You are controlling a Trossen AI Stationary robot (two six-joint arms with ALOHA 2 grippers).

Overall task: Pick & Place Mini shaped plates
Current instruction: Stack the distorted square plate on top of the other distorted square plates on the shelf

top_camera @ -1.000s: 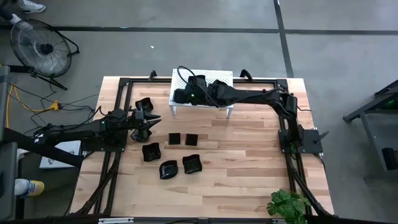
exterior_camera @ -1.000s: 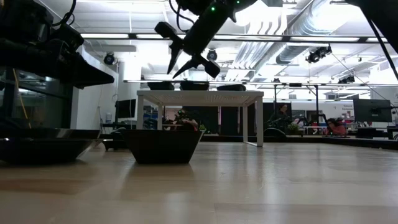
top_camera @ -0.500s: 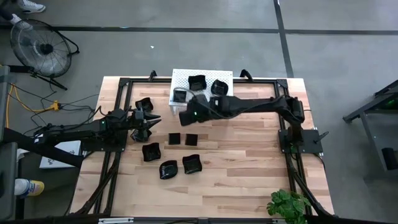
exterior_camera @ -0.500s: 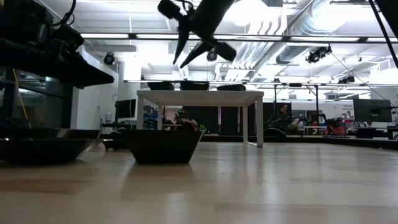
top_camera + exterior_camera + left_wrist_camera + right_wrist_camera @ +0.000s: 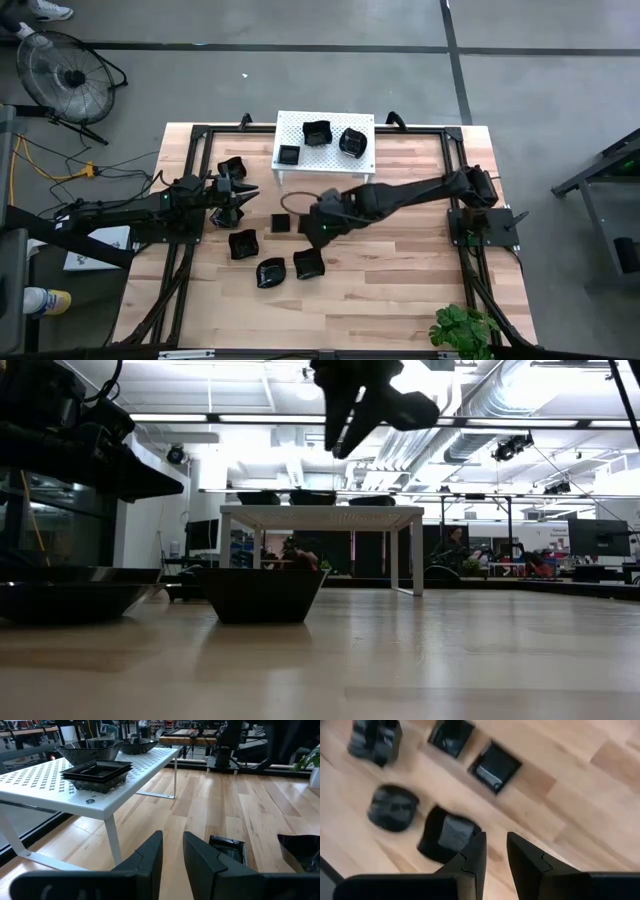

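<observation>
Several glossy black mini plates lie on the wooden table: a square one (image 5: 281, 222), a second square one (image 5: 495, 766), wavy-rimmed ones (image 5: 243, 243) (image 5: 270, 271) (image 5: 308, 263), and one near the left arm (image 5: 232, 168). At least four more (image 5: 289, 154) (image 5: 317, 132) (image 5: 351, 141) rest on the white perforated stand (image 5: 360, 122). My right gripper (image 5: 320, 228) hangs high above the table plates, pointing steeply down, narrowly open and empty (image 5: 496, 842). My left gripper (image 5: 248, 195) waits at the table's left, level, narrowly open and empty (image 5: 172, 840).
The white stand (image 5: 320, 515) stands on thin legs at the table's far side. A dark frame runs along the table's edges (image 5: 465, 270). A potted plant (image 5: 462, 328) sits at the near right corner. Bare wood lies to the right of the plates (image 5: 400, 260).
My right gripper has swung from above the white stand toward the table's near edge, out over the plates on the wood. It has tipped to point more steeply down and rolled about its own axis. The plates have not moved.
</observation>
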